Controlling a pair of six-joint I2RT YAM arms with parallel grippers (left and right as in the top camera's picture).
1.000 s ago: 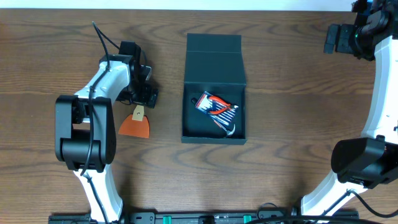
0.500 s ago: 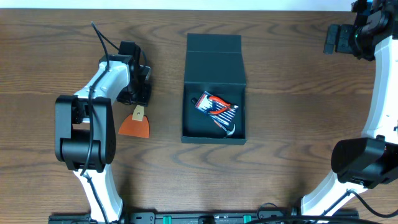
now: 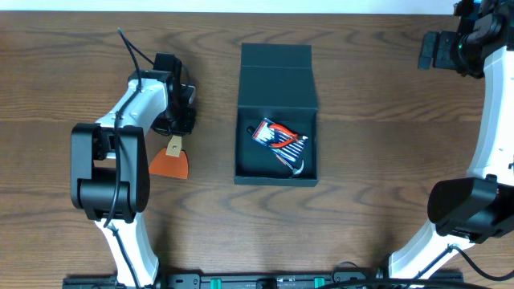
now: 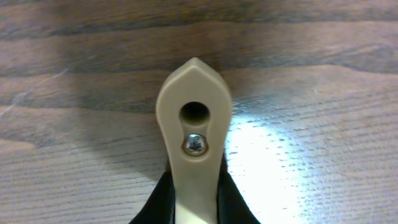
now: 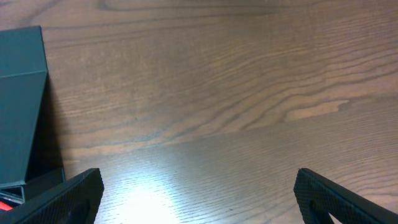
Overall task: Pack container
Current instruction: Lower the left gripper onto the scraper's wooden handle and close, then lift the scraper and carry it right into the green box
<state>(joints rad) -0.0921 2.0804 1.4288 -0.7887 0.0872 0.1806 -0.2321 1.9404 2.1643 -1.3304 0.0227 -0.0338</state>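
The dark teal container (image 3: 277, 76) stands open mid-table with its flap lid folded back; in the right wrist view a corner of the container (image 5: 22, 93) shows at the left. Inside lies a red-handled tool in its packet (image 3: 280, 136). To the left of it, an orange scraper (image 3: 170, 164) with a beige handle (image 4: 194, 149) lies on the wood. My left gripper (image 3: 178, 128) is shut on that handle, and its dark fingers (image 4: 158, 202) press both sides. My right gripper (image 3: 438, 50) hangs open at the far right back, with only bare wood between its fingers (image 5: 62, 199).
The brown wooden table (image 3: 385, 160) surrounds the container. My left arm's white links (image 3: 132, 104) run along the left side, and the right arm (image 3: 490, 120) stands along the right edge.
The left gripper has closed on the scraper's beige handle, and the scraper has shifted slightly to the left. The right arm has not moved.
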